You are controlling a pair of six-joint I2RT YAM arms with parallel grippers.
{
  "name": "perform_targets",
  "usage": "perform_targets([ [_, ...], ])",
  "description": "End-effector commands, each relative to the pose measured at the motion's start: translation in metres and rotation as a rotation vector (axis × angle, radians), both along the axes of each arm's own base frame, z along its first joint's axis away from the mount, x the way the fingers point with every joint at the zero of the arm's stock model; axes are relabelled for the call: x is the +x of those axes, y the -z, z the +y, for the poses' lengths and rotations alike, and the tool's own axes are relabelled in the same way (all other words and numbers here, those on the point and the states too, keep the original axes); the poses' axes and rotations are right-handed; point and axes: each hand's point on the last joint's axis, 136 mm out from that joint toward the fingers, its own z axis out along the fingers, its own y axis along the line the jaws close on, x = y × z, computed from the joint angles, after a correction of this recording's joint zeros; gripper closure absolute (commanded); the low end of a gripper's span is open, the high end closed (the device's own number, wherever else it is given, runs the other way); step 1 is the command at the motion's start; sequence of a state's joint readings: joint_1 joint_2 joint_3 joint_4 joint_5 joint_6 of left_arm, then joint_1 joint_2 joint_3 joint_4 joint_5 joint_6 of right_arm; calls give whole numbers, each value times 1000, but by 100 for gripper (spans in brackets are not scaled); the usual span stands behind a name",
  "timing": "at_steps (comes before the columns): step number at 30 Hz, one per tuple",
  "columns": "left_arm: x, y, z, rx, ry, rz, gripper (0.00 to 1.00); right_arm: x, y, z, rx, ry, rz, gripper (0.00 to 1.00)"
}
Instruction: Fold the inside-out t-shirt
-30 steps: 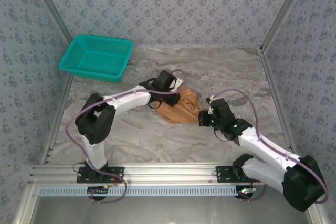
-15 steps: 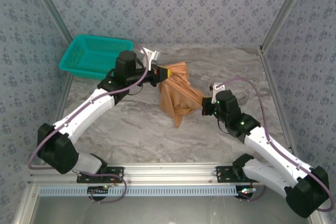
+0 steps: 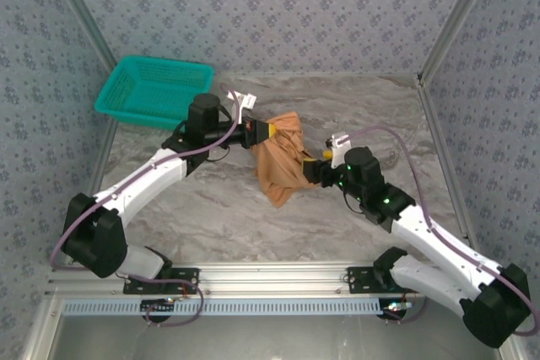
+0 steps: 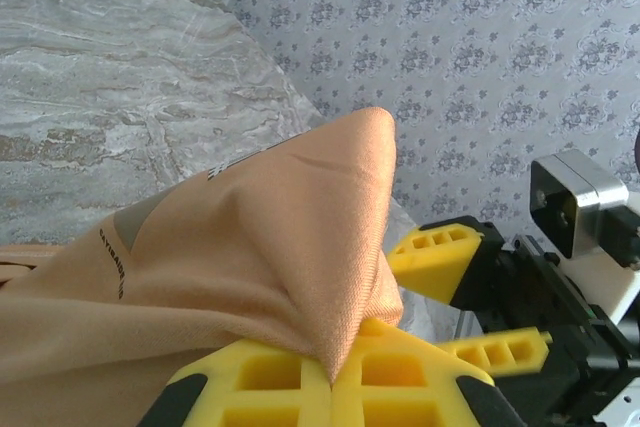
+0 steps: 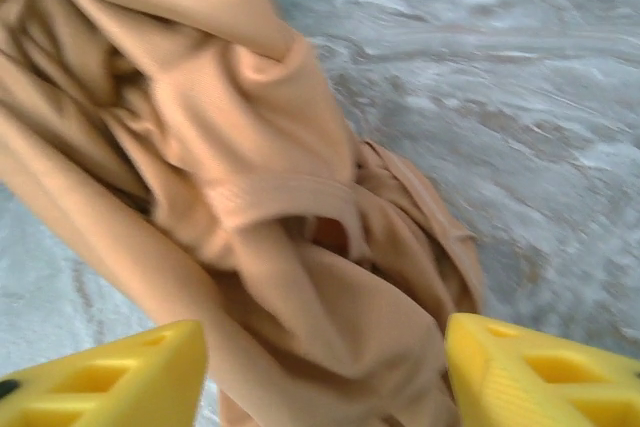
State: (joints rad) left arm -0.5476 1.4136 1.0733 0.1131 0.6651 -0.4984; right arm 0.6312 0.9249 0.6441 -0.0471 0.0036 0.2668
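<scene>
T-shirt [image 3: 283,164]: orange-tan, bunched, centre frame. Left gripper [image 3: 272,131]: fingers pinching the cloth's upper edge. Right gripper [image 3: 316,164]: fingers spread, at the cloth's right side. Teal basket [image 3: 154,90]: upper left.

The orange-tan soft cloth t-shirt [image 3: 283,158] hangs bunched over the middle of the marble-patterned bench [image 3: 371,107]. The left gripper [image 3: 268,130] pinches the shirt at its far left top. The right gripper [image 3: 319,164] is just right of the shirt, spread. The teal plastic mesh basket [image 3: 154,90] stands well left of the shirt and behind it.
</scene>
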Motion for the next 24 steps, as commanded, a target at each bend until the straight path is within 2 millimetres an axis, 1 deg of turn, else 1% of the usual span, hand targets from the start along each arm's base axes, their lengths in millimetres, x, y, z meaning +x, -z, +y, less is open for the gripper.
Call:
perform_targets([
  [1, -6, -19, 2, -30, 19, -71, 100, 11, -25, 31, 32, -99, -84, 28],
  [4, -7, -19, 2, -25, 24, -74, 100, 26, -36, 37, 13, -84, -108, 31],
  [9, -8, -16, 3, -5, 27, -86, 100, 41, -43, 44, -24, -97, -133, 36],
  [11, -8, -14, 3, 1, 28, -87, 100, 45, -43, 44, -22, -94, -131, 41],
  [13, -8, -13, 4, 4, 24, -89, 100, 50, -39, 44, -19, -92, -124, 50],
  [14, -7, -13, 4, 3, 21, -91, 100, 54, -36, 42, -24, -83, -113, 58],
  [16, -7, -13, 5, 1, 16, -90, 100, 57, -32, 41, -29, -83, -93, 75],
  [17, -6, -13, 5, 3, 10, -91, 100, 58, -35, 40, -23, -85, -93, 88],
  [18, -4, -12, 7, 11, -4, -92, 100, 56, -40, 38, -14, -88, -98, 98],
  [19, -2, -9, 9, 21, -23, -91, 100, 54, -47, 37, 4, -95, -104, 100],
  [21, 5, -2, 18, 38, -85, -84, 99, 45, -70, 31, 87, -116, -124, 100],
  [23, 11, 5, 27, 63, -137, -75, 89, 35, -89, 28, 184, -143, -129, 100],
  [24, 13, 11, 33, 95, -171, -72, 81, 31, -96, 26, 228, -154, -127, 100],
])
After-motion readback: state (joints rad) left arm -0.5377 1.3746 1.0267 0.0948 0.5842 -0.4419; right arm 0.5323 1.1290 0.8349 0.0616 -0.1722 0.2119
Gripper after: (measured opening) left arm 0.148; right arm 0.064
